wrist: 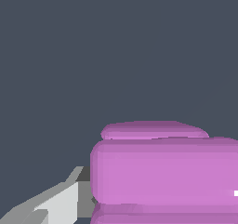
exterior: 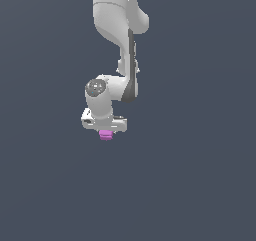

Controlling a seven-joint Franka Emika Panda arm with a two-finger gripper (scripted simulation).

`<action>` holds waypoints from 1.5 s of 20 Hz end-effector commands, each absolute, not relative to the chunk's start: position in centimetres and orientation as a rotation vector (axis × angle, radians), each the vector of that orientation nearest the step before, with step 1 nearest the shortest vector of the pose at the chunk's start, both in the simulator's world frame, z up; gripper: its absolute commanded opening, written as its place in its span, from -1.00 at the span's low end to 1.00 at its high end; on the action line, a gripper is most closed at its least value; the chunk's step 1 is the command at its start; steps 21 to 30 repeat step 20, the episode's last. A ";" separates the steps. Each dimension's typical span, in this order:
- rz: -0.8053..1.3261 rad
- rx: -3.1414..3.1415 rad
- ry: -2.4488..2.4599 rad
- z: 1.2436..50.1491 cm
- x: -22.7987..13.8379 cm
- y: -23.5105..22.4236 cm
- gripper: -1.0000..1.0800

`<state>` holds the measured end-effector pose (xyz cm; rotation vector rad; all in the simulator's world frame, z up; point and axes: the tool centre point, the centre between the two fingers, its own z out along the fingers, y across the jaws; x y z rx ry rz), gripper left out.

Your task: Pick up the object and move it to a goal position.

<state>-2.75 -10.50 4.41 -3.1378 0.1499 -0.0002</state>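
The object, a small pink-magenta thing of stacked, rounded slabs, sits directly under the white hand of my gripper (exterior: 105, 132) in the exterior view, against the plain dark grey background. In the wrist view the object (wrist: 162, 172) fills the lower part of the picture, very close to the camera, with a faint seam across it. One grey-white finger (wrist: 56, 204) shows beside it, its dark pad against the object's side. The other finger is out of the picture. The gripper is shut on the object. In the exterior view the fingers are hidden by the hand and the object.
The white arm (exterior: 120, 30) comes down from the top of the exterior view to the wrist (exterior: 102, 97). All around is a uniform dark grey surface (exterior: 200, 185) with no other objects, edges or goal marker in view.
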 end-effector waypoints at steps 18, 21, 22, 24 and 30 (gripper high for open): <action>-0.001 -3.138 0.151 5.5 -11.9 -15.8 -1.00; -0.001 -3.138 0.151 5.5 -12.0 -15.9 -1.00; -0.001 -3.138 0.151 5.5 -12.0 -15.9 -1.00; -0.001 -3.138 0.151 5.5 -12.0 -15.9 -1.00; -0.001 -3.138 0.151 5.5 -12.0 -15.9 -1.00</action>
